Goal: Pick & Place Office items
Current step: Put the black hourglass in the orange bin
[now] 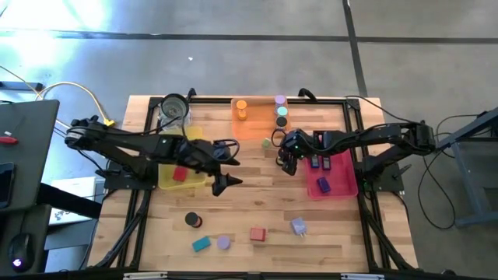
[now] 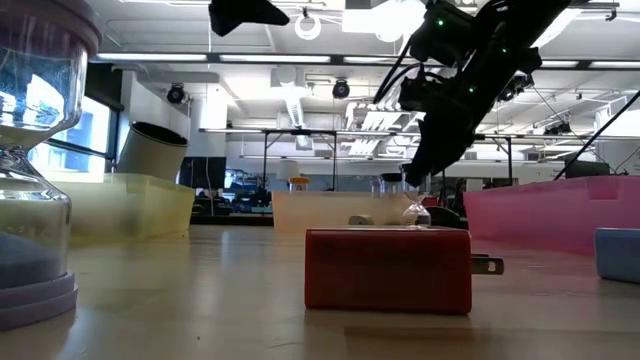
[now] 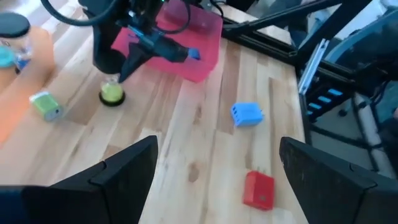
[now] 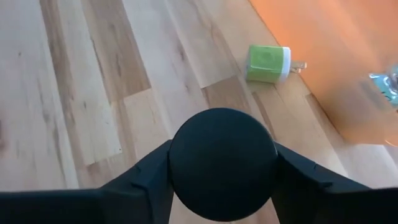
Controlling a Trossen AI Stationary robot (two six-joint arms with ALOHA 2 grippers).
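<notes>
A small cylinder (image 3: 112,94) with a green body and a round black top (image 4: 222,163) stands upright on the wood table, between the orange tray (image 1: 257,124) and the pink tray (image 1: 336,180). My right gripper (image 1: 286,161) is over it, its fingers closed on the top. My left gripper (image 1: 227,176) hangs open above the table's middle, near the yellow tray (image 1: 187,159), with nothing between its fingers. A green block (image 4: 268,63) lies beside the orange tray. A red block (image 1: 257,233) and a blue block (image 3: 247,114) lie near the front edge. My right gripper pinches the cylinder's black top by its rounded sides (image 4: 180,163), one finger on either side. The fingers (image 4: 140,177) slant down on it from above and from the table's right. The cylinder stays upright, its base (image 3: 112,101) on the table.
Near the front edge also lie a black cylinder (image 1: 192,221), a teal block (image 1: 201,243) and a lavender cylinder (image 1: 224,243). A glass jar (image 1: 174,109) stands at the far left. The orange tray holds several cylinders. A red block lies in the yellow tray and dark pieces lie in the pink one.
</notes>
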